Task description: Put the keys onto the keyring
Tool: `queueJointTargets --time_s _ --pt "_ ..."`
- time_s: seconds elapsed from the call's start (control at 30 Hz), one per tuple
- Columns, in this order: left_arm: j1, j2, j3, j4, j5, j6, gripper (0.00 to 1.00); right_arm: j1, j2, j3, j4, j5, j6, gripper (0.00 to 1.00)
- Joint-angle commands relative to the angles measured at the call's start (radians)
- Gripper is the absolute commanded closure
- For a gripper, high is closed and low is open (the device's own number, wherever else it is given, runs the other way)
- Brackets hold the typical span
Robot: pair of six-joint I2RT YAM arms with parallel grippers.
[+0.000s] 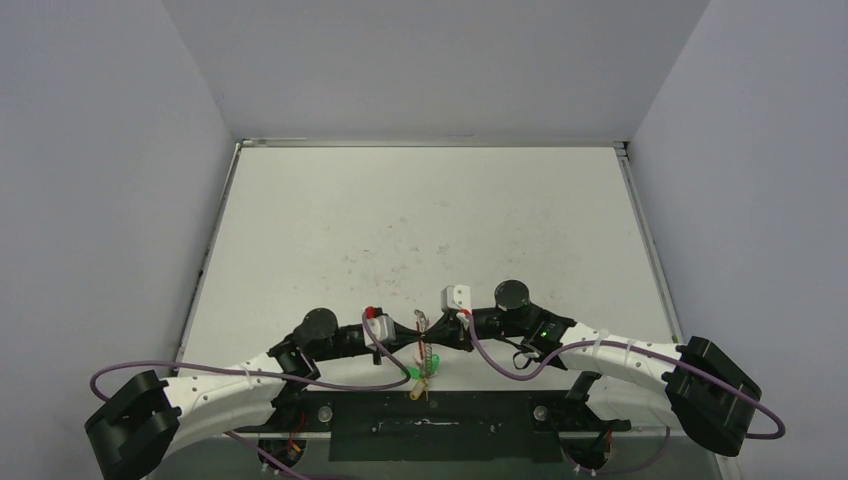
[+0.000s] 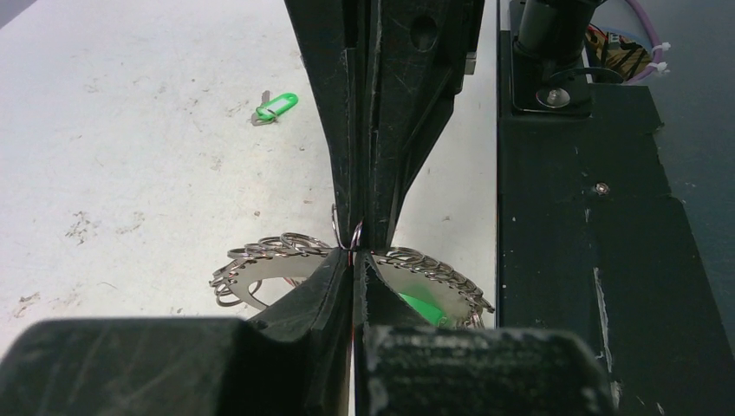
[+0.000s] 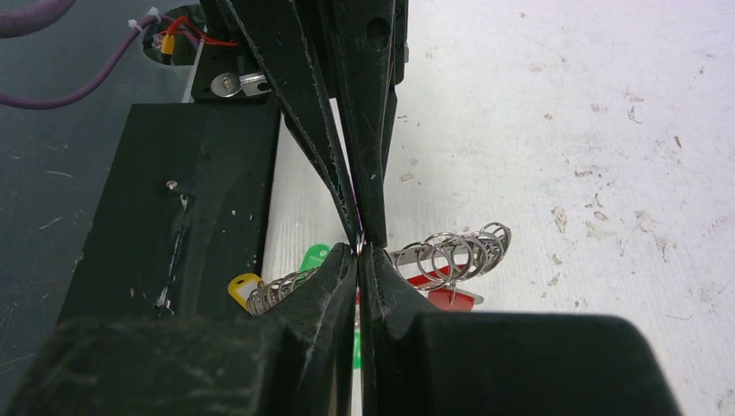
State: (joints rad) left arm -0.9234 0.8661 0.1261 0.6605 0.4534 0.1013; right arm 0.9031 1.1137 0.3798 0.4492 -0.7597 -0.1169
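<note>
The left jaws were pressed together, tip to tip with the right jaws, which were clamped just as tight. Both pairs pinched the large silvery keyring of coiled wire loops [image 3: 457, 250] at the point where the four tips met. One small loop of it [image 2: 345, 232] stuck out beside the right jaws' tips in the left wrist view.

The keyring ran crosswise through that meeting point, fanning out to either side of the jaws. It was held above the white, scuffed table [image 1: 420, 220], on which it cast a shadow.

On the side of the jaws toward the black mounting plate [image 2: 572, 260], a small key with a yellow plastic head [image 3: 243, 287] sat at the end of the loops. A key with a green plastic head [image 3: 314, 256] sat closer in. On the far side of the jaws, a red plastic piece [image 3: 446, 296] hung under the loops. Whether it was a key head or part of the ring could not be told.

A second green-headed key [image 2: 277, 107] lay flat on the table, well apart from the jaws, beyond the right pair.
</note>
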Motion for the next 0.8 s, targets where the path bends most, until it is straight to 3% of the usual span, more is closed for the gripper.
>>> queueJointTargets --time_s 0.0,0.1,0.47,0.77 --pt "-0.006 0.011 0.042 0.044 0.0 -0.005 1.0 0.007 -0.011 0.042 0.057 -0.016 -0.007 1.0" --pt "-0.006 -0.004 0.057 -0.01 -0.012 -0.006 1.0 0.007 -0.015 0.051 0.007 -0.001 -0.022 0.98" --pt "-0.007 -0.072 0.115 -0.213 -0.042 0.012 1.0 0.007 -0.046 0.091 -0.157 0.077 -0.105 0.7" --pt "-0.008 -0.05 0.136 -0.251 -0.045 0.032 1.0 0.008 -0.054 0.087 -0.159 0.089 -0.113 0.69"
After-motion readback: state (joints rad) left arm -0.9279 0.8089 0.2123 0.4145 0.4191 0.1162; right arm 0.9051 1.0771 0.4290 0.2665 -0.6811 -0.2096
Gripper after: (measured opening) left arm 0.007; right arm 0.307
